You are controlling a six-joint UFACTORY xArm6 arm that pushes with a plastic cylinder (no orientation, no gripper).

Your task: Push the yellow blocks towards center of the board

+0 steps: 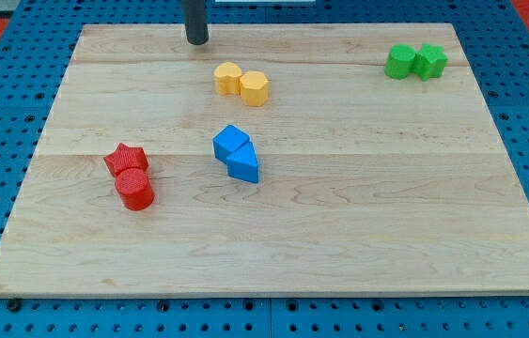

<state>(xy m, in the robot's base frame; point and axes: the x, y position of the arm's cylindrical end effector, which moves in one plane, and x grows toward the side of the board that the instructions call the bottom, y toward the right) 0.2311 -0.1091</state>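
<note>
Two yellow blocks sit touching in the upper middle of the frame, on the wooden board [358, 216]: the left one, a yellow heart-like block [228, 78], and the right one, a yellow hexagonal block [255, 88], a little lower in the view. My tip [196, 41] rests near the board's top edge, up and to the left of the pair, apart from both blocks with bare wood between; it touches nothing and holds nothing, being a plain dark rod that comes down from the frame's top. Below the yellow pair, near the middle of the board, two blue blocks lie pressed together: a blue cube-like block [231, 143] above and a blue triangular block [243, 166] just beneath it toward the right. In the left half of the frame a red star block [126, 159] touches a red cylinder [135, 189] lying just below it. In the upper right corner of the board two green blocks stand side by side and touching, a rounded green block [399, 62] on the left and a green star-like block [429, 61] on the right, well apart from everything else.
</note>
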